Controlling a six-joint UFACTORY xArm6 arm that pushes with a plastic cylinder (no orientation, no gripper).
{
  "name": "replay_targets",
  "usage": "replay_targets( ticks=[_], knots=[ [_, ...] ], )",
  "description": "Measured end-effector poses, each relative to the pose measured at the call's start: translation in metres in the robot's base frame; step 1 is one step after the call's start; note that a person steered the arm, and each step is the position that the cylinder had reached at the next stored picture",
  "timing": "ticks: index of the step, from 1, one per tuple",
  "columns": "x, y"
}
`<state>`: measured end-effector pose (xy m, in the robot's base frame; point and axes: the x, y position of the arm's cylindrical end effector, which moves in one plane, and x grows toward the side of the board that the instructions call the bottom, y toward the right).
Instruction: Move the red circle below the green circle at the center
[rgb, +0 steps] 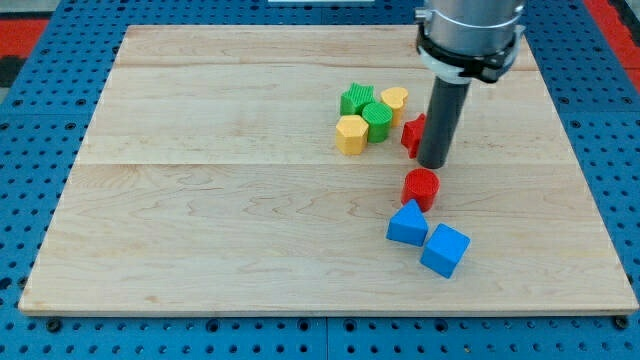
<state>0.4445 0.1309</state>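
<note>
1. Standing upright over the view's right half, the dark rod ends at my tip, which carries and clasps nothing; it sits just above the red cylinder and looks to be touching or nearly touching its upper edge, though the angle leaves that unsure.
2. One red circle, a short ribbed plastic cylinder, stands on its flat end with its round face up, so its axis runs vertical and it has no facing direction; it lies right of the board's centre.
3. One green circle, a ribbed plastic cylinder, stands toward the view's top-left of the red one, well apart from it, inside a tight cluster.
4. That cluster also holds one green star-like block, one yellow hexagonal block and one yellow heart-like block.
5. One more red block, shape partly hidden by the rod, sits just right of the cluster.
6. Two blue blocks lie below the red cylinder: a blue wedge-like block just beside it and a blue cube further down-right.
7. All rest on one pale wooden board; no writing is legible.
</note>
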Motion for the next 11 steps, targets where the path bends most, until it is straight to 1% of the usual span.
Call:
replay_targets(
  ticks=[1, 2, 3, 4, 5, 6, 7, 8, 9, 10, 11],
  knots=[
    [0.013, 0.061],
    [0.059, 0.044],
    [0.070, 0.006],
    [0.058, -0.047],
    [0.045, -0.042],
    [0.020, -0.057],
    [0.030, -0.059],
    [0.029, -0.076],
    [0.011, -0.076],
    [0.010, -0.060],
    [0.019, -0.041]
  ],
)
